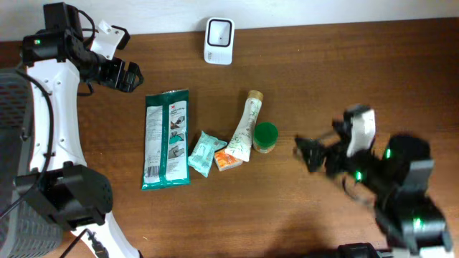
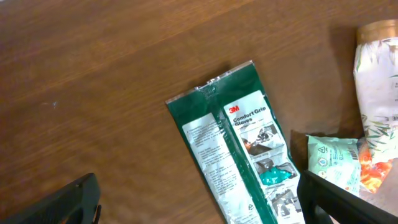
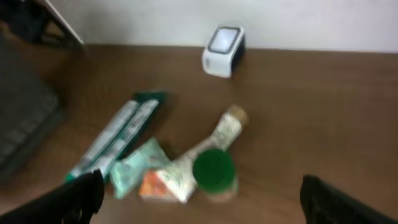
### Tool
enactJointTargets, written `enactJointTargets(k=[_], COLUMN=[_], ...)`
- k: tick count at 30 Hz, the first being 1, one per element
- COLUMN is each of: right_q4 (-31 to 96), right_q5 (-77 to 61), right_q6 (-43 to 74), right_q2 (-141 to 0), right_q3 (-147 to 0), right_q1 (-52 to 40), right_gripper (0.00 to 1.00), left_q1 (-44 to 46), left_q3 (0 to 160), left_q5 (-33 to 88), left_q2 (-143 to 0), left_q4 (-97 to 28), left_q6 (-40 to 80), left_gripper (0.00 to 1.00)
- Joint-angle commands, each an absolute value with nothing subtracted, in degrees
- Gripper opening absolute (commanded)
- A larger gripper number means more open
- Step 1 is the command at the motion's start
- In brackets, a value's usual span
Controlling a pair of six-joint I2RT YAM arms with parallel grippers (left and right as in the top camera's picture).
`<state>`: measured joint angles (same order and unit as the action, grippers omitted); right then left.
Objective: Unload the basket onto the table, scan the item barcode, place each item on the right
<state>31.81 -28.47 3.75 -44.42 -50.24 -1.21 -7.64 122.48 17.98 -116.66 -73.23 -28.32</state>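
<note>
Your 2 grippers are spread wide and hold nothing: the left gripper (image 1: pixel 130 77) hangs over the far-left table (image 1: pixel 358 72), the right gripper (image 1: pixel 302 150) at the near right. The green glove packet (image 1: pixel 166 140) lies flat left of centre, apart from both. The white scanner (image 1: pixel 219 41) stands at the far edge.

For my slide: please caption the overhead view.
Left arm and right arm, jaws open, either side of a glove packet, a tube and a green-lidded jar; white scanner behind.
</note>
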Motion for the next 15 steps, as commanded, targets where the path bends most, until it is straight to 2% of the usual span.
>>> enactJointTargets(k=[1, 5, 7, 9, 11, 15], right_q4=[33.2, 32.6, 36.7, 44.6, 50.8, 51.1], right_q5=[-36.2, -39.3, -38.0, -29.1, -18.4, -11.5], right_q6=[3.9, 3.9, 3.5, 2.0, 2.0, 2.0], right_q2=[-54.6, -67.3, -75.4, -81.1, -87.1, -99.0], right_q3=[-60.1, -60.8, -63.4, -69.9, -77.7, -82.4], right_q1=[-1.5, -1.6, -1.6, -3.7, -9.6, -18.1], right_gripper=[0.98, 0.98, 0.98, 0.99, 1.00, 1.00], left_q1=[-7.9, -7.9, -7.9, -7.9, -7.9, -7.9], left_q3=[122.9, 122.9, 122.9, 122.9, 122.9, 122.9], left_q5=[18.2, 18.2, 18.2, 18.2, 18.2, 18.2], left_q2=[-116.1, -116.1, -116.1, -116.1, -116.1, -116.1], left_q4=[-73.2, -73.2, -73.2, -73.2, -73.2, -73.2], left_q6=[-29.2, -29.2, -29.2, -29.2, -29.2, -29.2], left_gripper=[0.99, 0.99, 0.99, 0.99, 0.99, 0.99])
